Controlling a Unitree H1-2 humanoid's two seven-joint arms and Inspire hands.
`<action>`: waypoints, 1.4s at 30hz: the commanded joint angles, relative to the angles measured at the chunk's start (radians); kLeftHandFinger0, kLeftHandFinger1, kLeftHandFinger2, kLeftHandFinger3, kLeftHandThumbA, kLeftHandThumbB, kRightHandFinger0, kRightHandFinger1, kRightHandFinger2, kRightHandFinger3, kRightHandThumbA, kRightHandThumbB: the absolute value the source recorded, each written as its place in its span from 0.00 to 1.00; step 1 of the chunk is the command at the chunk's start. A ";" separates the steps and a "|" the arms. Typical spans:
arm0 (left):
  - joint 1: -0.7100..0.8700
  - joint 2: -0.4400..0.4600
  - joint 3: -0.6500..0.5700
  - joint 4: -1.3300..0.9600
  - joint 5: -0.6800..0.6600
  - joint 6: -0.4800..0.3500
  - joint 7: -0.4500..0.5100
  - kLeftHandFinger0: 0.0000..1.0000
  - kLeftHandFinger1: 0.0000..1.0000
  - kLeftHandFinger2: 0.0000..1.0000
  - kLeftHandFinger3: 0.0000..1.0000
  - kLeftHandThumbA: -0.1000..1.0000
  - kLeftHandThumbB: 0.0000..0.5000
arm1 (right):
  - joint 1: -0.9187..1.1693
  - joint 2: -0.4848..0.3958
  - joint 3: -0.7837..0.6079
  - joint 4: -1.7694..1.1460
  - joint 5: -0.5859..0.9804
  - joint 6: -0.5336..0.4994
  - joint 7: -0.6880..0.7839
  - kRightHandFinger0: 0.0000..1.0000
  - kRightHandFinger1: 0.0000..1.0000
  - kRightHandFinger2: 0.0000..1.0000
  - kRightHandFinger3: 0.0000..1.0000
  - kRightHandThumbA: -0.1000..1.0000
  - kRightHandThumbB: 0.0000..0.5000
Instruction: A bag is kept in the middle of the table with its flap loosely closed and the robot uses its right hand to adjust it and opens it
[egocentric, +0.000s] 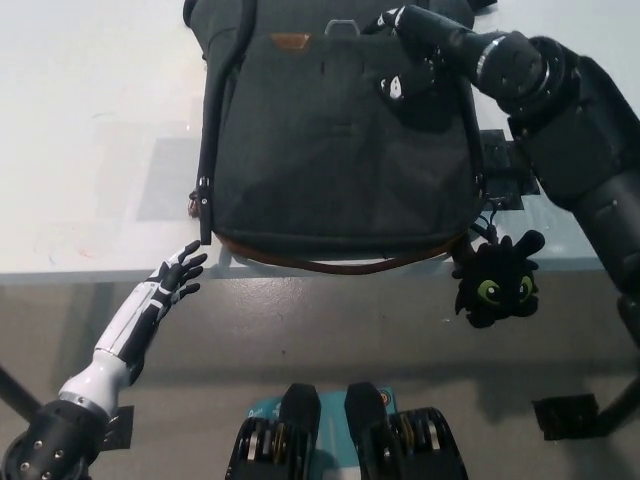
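One plush toy (497, 282) dangles beside bag (340, 140), off table (80, 130).

A dark grey messenger bag (340, 140) is lying flat on the white table (90, 130), flap down. The black right hand (405, 45) is closing on the flap's upper right corner, its fingers (395, 85) touching the fabric. The white left hand (175, 275) is resting open at the table's near edge, fingers spread just below the bag's strap (208, 130). A black plush toy (495, 280) is dangling off the bag's lower right corner.

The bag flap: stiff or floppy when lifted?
Probably floppy: the bag looks like soft dark fabric lying flat. Its near edge overhangs the table, so pushing may slide it. The plush toy dangling beside it would likely swing.
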 joint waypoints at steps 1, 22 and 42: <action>-0.009 0.007 -0.005 -0.015 0.003 -0.032 0.005 1.00 1.00 1.00 1.00 1.00 0.66 | 0.022 -0.032 -0.075 -0.178 0.045 0.121 0.004 0.03 0.55 0.83 0.86 0.00 0.32; -0.037 0.011 0.009 0.022 -0.014 -0.022 0.001 1.00 1.00 1.00 1.00 1.00 0.61 | 0.466 -0.048 -0.350 -1.405 0.182 0.309 0.183 0.00 0.35 0.67 0.84 0.00 0.31; -0.083 0.046 0.056 0.039 -0.047 -0.011 -0.003 1.00 1.00 1.00 1.00 1.00 0.55 | 1.153 -0.043 -0.168 -1.716 0.304 0.309 0.135 0.06 0.50 0.72 0.80 0.00 0.22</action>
